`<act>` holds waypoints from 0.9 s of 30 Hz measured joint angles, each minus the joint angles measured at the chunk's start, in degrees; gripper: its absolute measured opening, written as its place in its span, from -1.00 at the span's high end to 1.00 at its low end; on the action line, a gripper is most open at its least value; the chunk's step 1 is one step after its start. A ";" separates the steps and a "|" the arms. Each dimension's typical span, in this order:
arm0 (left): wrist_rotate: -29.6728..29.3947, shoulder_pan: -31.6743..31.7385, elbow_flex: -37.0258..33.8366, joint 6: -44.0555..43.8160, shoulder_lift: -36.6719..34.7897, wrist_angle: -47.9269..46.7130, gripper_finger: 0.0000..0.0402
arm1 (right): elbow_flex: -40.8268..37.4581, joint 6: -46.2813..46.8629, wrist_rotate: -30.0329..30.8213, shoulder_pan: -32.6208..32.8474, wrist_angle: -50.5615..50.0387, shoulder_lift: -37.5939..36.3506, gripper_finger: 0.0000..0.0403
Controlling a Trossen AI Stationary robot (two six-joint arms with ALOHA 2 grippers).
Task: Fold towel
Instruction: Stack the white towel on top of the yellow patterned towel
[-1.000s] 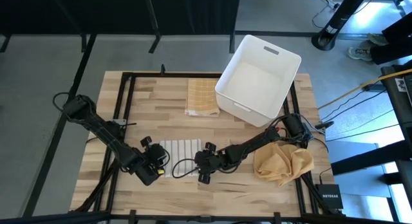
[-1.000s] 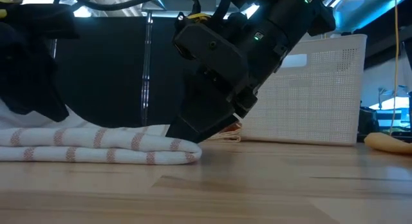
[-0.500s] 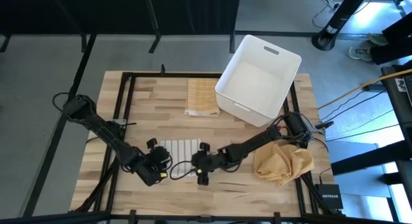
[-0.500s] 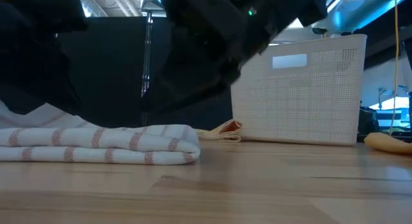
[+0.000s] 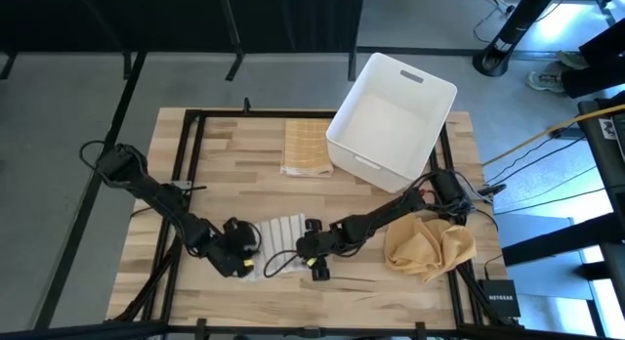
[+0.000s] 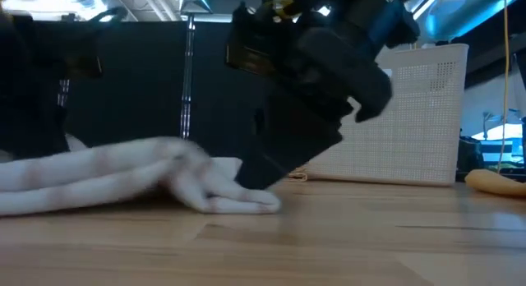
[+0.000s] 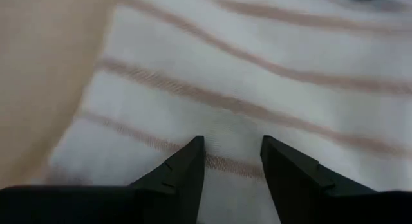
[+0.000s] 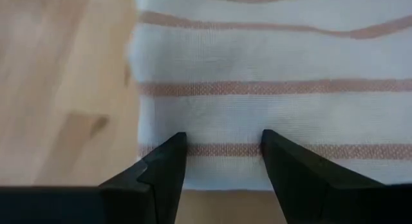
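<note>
Overhead room light evenly brightening table (image 5: pixel 244 145); low view showing towel (image 6: pixel 123 183) smearing with motion blur, ceiling lamps glaring; wrist views softening close-up.

I see a white bin (image 5: pixel 394 121) sitting at the table's (image 5: pixel 225 164) far right corner. A folded yellow checked cloth (image 5: pixel 305 148) lies just beside it along the far edge. A crumpled mustard cloth (image 5: pixel 430 247) sits near the right edge.
</note>
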 joint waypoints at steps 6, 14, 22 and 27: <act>0.27 -0.94 -0.58 4.48 0.03 10.22 0.28 | 4.74 -3.96 2.99 -0.59 -20.86 -2.31 -0.02; -0.11 -0.64 1.52 10.88 -0.87 9.62 0.28 | 10.53 0.51 3.62 3.12 -29.00 -10.38 -0.02; -5.23 1.94 1.68 10.34 -3.18 -4.11 0.28 | -0.06 17.31 22.01 5.18 -12.47 -9.89 -0.02; -5.07 4.64 1.63 9.18 -3.05 -13.09 0.28 | -10.13 30.11 23.56 5.27 3.81 -9.75 -0.02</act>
